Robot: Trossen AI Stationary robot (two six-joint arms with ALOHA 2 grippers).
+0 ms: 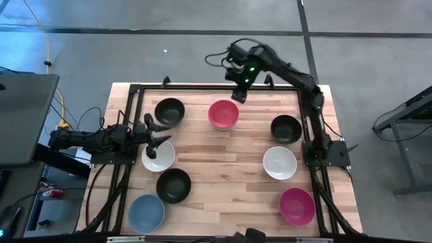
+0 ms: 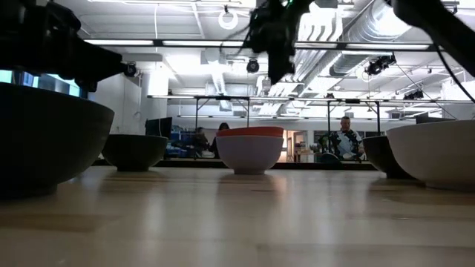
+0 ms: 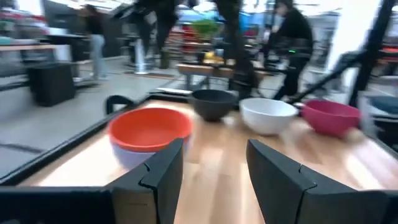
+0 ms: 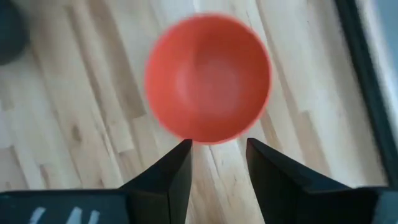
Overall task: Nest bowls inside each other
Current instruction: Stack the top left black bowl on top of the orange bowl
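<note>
Near the far edge of the table (image 1: pixel 223 152), about in its middle, the red bowl (image 1: pixel 223 114) sits nested inside a lavender bowl (image 3: pixel 134 155), which shows under it in the left wrist view. The right claw (image 1: pixel 238 92) hangs just above and behind this pair, with its fingers apart and nothing between them. The left claw (image 1: pixel 156 133) is at the left side of the table, its fingers also apart and empty, just over the rim of a white bowl (image 1: pixel 158 156). One black bowl (image 1: pixel 169 111) stands by the far left corner, a second black bowl (image 1: pixel 173 185) lies nearer the front edge, and a light blue bowl (image 1: pixel 146 212) is at the front left corner. On the right side a third black bowl (image 1: pixel 285 128), another white bowl (image 1: pixel 279 163) and a magenta bowl (image 1: pixel 297 206) stand in a line toward the front right corner, each apart from the others.
</note>
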